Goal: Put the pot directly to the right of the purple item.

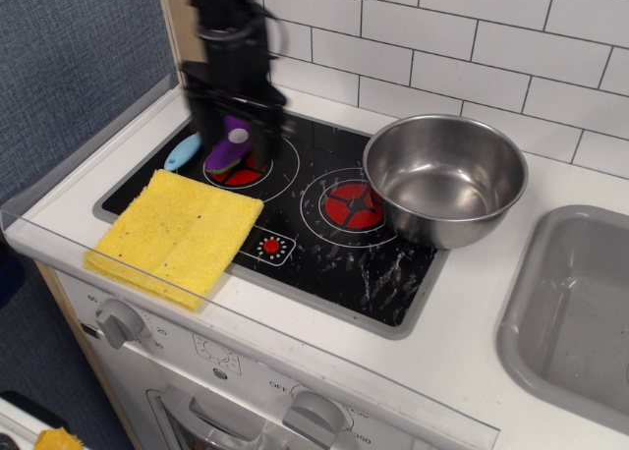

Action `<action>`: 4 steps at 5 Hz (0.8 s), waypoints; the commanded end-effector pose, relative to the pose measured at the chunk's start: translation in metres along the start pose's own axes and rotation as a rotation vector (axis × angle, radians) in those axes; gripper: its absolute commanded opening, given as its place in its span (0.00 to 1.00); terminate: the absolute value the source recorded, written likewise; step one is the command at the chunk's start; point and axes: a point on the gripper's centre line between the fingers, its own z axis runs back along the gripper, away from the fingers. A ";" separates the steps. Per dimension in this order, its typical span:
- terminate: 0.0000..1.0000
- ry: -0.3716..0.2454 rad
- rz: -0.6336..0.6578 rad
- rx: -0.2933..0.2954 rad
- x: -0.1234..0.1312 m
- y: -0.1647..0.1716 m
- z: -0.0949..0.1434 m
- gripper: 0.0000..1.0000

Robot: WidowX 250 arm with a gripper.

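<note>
While pot [444,178] overhangs hob's right edge

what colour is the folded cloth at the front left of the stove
Yellow cloth, plain with no pattern; clearest in the observation.image view.

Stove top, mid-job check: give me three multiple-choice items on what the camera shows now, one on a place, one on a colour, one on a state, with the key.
1. Where does the pot stand?
A. at the right end of the cooktop, partly over the right burner
B. in the sink
C. on the yellow cloth

2. What colour is the folded cloth at the front left?
A. blue
B. yellow
C. grey

3. What is in the pot?
A. the purple item
B. a spoon
C. nothing

Key: 1 A, its base sits on the black glass beside the red burner rings, left of the sink. 2 B, plainly yellow. 3 C, only bare steel shows inside; the purple item lies on the left burner under the blurred gripper.
</note>
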 end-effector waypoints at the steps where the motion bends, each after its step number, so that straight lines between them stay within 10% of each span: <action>1: 0.00 -0.163 -0.174 -0.003 0.041 -0.074 0.060 1.00; 4: 0.00 -0.048 -0.156 0.016 0.061 -0.093 0.017 1.00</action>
